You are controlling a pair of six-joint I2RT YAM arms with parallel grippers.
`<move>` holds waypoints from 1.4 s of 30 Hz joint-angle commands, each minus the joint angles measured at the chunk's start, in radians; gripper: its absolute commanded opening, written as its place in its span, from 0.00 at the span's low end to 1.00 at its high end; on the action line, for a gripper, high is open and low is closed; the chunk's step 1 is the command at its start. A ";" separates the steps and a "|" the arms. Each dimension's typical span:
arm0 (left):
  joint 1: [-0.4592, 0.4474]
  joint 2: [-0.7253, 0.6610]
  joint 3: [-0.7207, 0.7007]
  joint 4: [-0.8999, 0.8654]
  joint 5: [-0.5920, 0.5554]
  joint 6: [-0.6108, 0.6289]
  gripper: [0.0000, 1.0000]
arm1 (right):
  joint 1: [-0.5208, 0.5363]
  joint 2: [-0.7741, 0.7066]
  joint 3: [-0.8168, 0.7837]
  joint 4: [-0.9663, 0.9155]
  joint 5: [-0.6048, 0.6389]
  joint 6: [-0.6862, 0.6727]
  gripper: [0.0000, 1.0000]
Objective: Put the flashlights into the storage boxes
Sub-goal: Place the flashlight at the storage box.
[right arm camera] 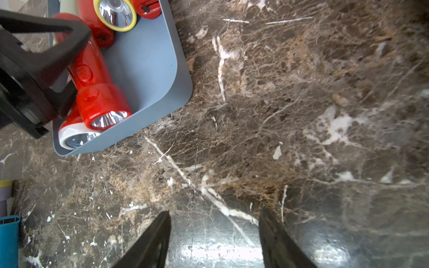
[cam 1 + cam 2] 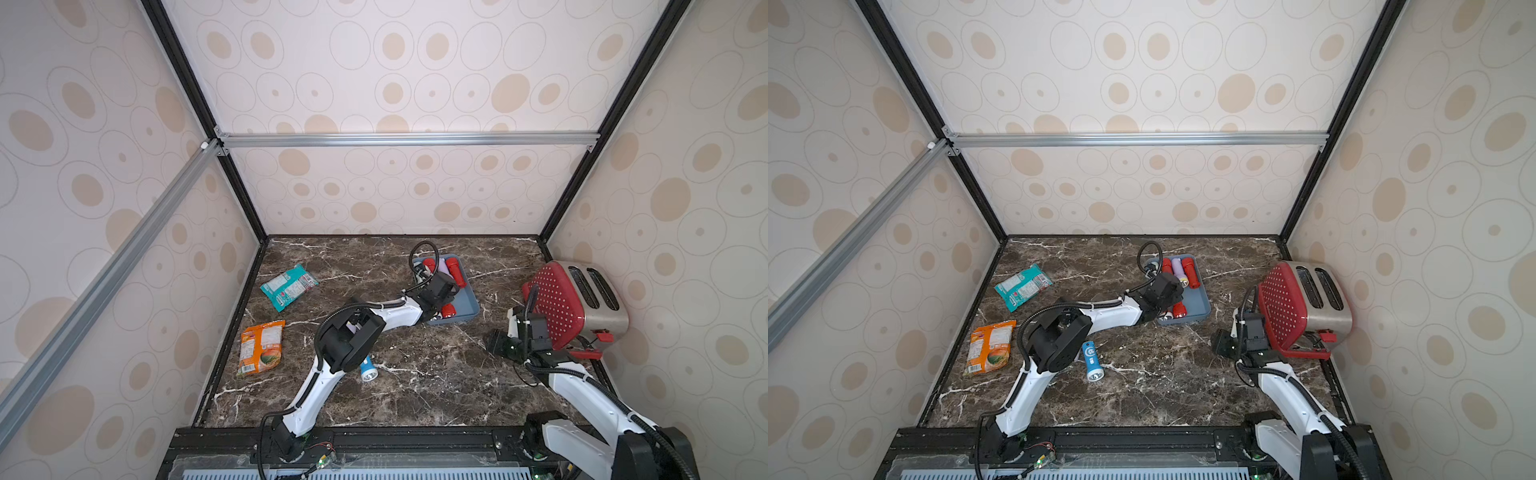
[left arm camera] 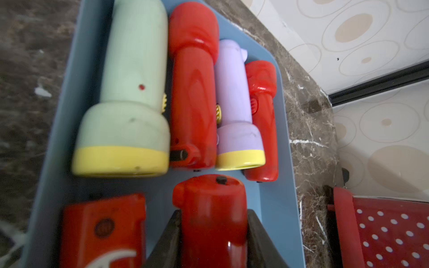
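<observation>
Tray at back middle of worktop, flashlights inside; toaster right of it; two packets far left; lone flashlight in front.

Red white-dotted toaster sitting on a dark marble table, teal snack packet lying flat far to the left of the toaster, orange snack packet lying flat also far left of the toaster, slightly nearer the front.

Red flashlight inside blue tray, tight in left pincer; right pincer agape over marble tabletop.
</observation>
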 commanded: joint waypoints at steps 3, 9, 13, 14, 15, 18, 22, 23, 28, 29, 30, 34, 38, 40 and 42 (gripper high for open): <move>-0.010 -0.060 -0.022 -0.028 -0.042 0.033 0.21 | 0.004 -0.006 -0.001 0.008 -0.002 0.006 0.62; -0.009 -0.054 0.006 -0.048 -0.035 0.048 0.37 | 0.004 -0.016 -0.003 0.003 0.001 0.006 0.62; -0.010 -0.046 0.030 -0.072 -0.021 0.060 0.48 | 0.004 -0.020 -0.006 0.005 0.004 0.006 0.62; -0.010 -0.047 0.028 -0.071 -0.021 0.058 0.48 | 0.005 -0.019 -0.005 0.002 0.006 0.005 0.62; -0.010 -0.051 0.022 -0.065 -0.023 0.056 0.48 | 0.005 -0.018 -0.003 -0.001 0.009 0.008 0.62; -0.010 -0.063 0.011 -0.062 -0.032 0.061 0.49 | 0.006 -0.018 -0.003 -0.001 0.017 0.009 0.62; -0.011 -0.106 -0.021 -0.050 -0.049 0.071 0.49 | 0.005 -0.006 0.002 -0.004 0.015 0.008 0.62; -0.012 -0.123 -0.037 -0.040 -0.055 0.080 0.49 | 0.004 -0.005 0.002 -0.003 0.017 0.007 0.62; -0.010 -0.267 -0.126 -0.044 -0.124 0.189 0.49 | 0.005 -0.005 0.004 -0.009 0.021 0.006 0.62; -0.012 -0.311 -0.153 -0.047 -0.153 0.224 0.49 | 0.005 -0.008 0.004 -0.010 0.023 0.006 0.62; -0.010 -0.361 -0.198 -0.048 -0.179 0.257 0.49 | 0.005 -0.010 0.002 -0.010 0.025 0.006 0.62; -0.004 -0.566 -0.378 -0.082 -0.305 0.392 0.50 | 0.007 -0.020 0.003 -0.015 0.019 0.002 0.61; 0.040 -0.766 -0.622 -0.082 -0.405 0.465 0.66 | 0.063 -0.061 0.036 -0.082 0.036 -0.016 0.60; 0.092 -0.843 -0.732 -0.058 -0.372 0.476 0.68 | 0.123 -0.086 0.060 -0.113 0.068 -0.002 0.60; 0.156 -0.903 -0.828 -0.027 -0.314 0.462 0.74 | 0.218 -0.095 0.079 -0.124 0.092 0.018 0.60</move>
